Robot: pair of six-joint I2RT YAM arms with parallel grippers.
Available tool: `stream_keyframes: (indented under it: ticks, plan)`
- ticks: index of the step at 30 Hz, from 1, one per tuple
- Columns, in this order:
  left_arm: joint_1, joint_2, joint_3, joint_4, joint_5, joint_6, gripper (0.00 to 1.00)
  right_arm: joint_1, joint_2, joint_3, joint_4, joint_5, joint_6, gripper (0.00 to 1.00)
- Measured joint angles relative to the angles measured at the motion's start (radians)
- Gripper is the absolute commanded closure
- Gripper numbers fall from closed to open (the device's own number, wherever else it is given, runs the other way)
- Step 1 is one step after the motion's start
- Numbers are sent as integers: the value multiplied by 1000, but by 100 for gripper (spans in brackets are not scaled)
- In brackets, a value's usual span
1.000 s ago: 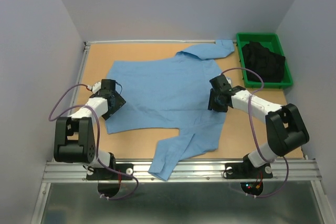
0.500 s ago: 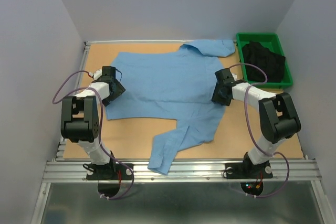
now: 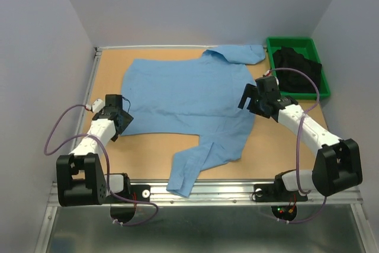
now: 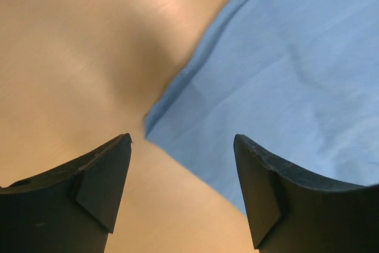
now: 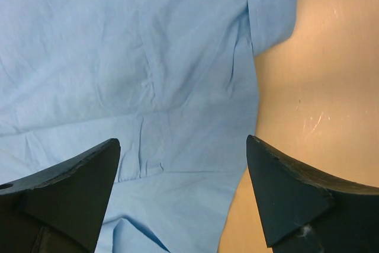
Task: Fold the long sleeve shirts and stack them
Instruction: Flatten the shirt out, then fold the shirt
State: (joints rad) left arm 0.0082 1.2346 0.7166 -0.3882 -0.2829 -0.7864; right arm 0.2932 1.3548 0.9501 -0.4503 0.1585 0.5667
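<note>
Left claw [image 3: 122,119] open, jaws wide with nothing between them. It sits low at the lower-left corner of the light blue shirt [image 3: 183,96]. Left wrist view: that shirt corner [image 4: 296,75] lies under the gap between the jaws [image 4: 182,141], bare tabletop [image 4: 71,57] to its left.

Shirt is spread flat mid-tabletop [image 3: 148,149], one sleeve [image 3: 189,173] trailing to the near edge, another fold bunched at the far right beside the bin.

Right claw [image 3: 251,101] open too, gripping nothing, above the shirt's right edge. Right wrist view: cloth [image 5: 118,57] fills the space under the jaws [image 5: 180,143].

Far right: green bin [image 3: 296,42] holding dark clothing [image 3: 296,70].
</note>
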Motion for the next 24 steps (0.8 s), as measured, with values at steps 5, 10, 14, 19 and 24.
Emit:
stream_keyframes:
  ticks: [5,10,14,19,24]
  plan:
    - [7,29,-96,-24,5,-45,26,0,-31,-69,-16,-23,2,8]
    - [7,52,-100,5,13,-65,32,0,-31,-97,-38,-28,-13,8]
    - [7,68,-99,34,6,-68,42,0,-31,-97,-37,-27,-17,8]
    - [7,79,-99,68,0,-64,68,0,-31,-97,-37,-22,-17,14]
    - [7,81,-99,70,14,-51,93,-11,-31,-116,-37,-19,-11,17]
